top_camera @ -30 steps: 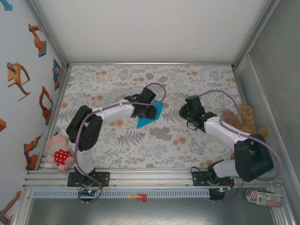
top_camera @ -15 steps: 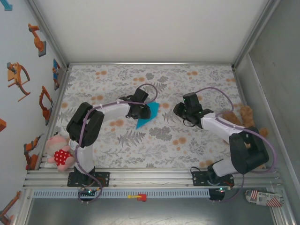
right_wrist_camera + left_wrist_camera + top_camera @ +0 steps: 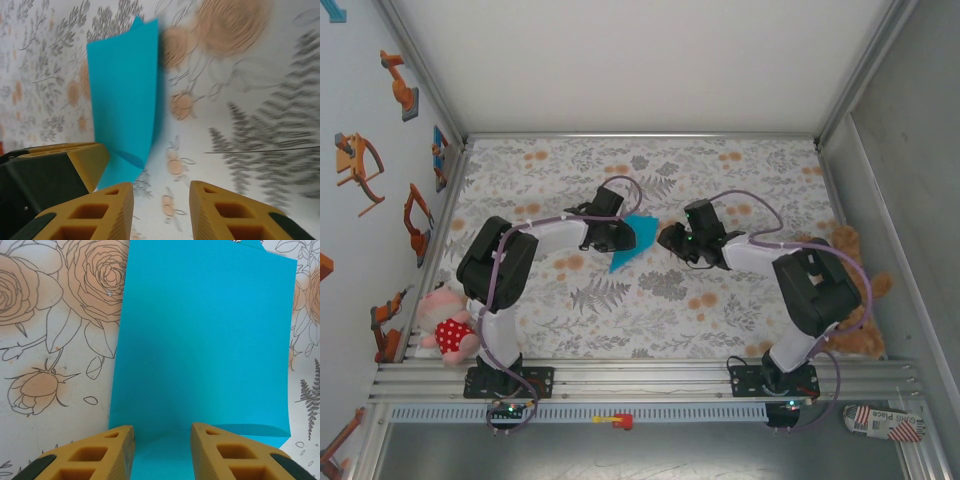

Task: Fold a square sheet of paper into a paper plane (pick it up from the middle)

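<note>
Straddling one edge of the curled-up square sheet of paper (image 3: 200, 340), left gripper (image 3: 162, 450) has jaws apart, probably steadying the fold; right gripper (image 3: 161, 210), apart and empty, hovers just beside.

Blurred tablecloth (image 3: 260, 100) — paper (image 3: 200, 340) cropped below

Floral tablecloth (image 3: 620, 320), pink plush toy (image 3: 448, 322) at left edge, brown teddy bear (image 3: 841, 242) at right edge

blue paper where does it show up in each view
Top external: paper, middle of the tablecloth.
Left wrist: centre, up to the top edge.
Right wrist: left of centre, upper half.
Shared landmark: the floral tablecloth under it.
</note>
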